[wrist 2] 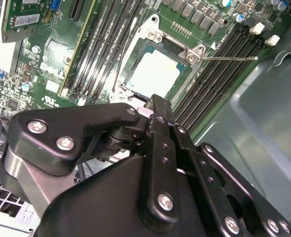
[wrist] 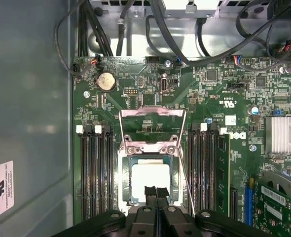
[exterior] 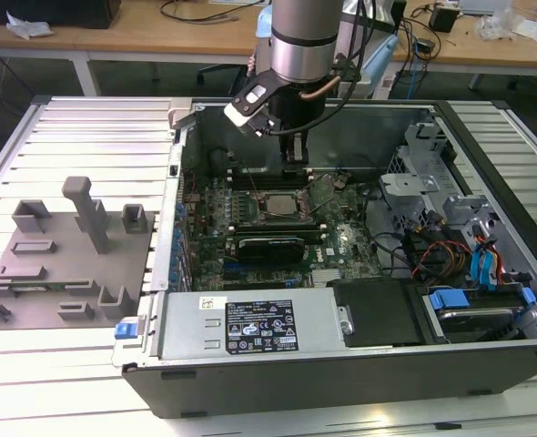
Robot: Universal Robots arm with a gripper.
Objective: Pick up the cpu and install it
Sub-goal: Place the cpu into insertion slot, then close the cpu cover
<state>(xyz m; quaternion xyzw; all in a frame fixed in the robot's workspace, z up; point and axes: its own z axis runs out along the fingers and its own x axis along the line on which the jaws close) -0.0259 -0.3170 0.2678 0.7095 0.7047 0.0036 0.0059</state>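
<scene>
The cpu (wrist: 148, 178) is a pale silvery square lying flat inside the open socket of the green motherboard (wrist: 224, 98). It also shows as cpu (wrist 2: 155, 71) and cpu (exterior: 276, 206). The socket's metal load frame (wrist: 153, 123) is folded back, with its wire lever (wrist 2: 229, 58) swung out. My gripper (wrist: 156, 190) hangs just above the socket's edge. Its two black fingers are pressed together with nothing between them, and the gripper (exterior: 294, 155) stands inside the computer case over the board's rear part.
The open computer case (exterior: 250, 332) walls in the board. Memory slots (wrist: 93, 168) flank the socket, and a graphics card (exterior: 268, 246) lies in front. A drive cage and cables (exterior: 450, 237) fill the exterior view's right. A grey tray (exterior: 32, 273) with blocks and posts sits to the left.
</scene>
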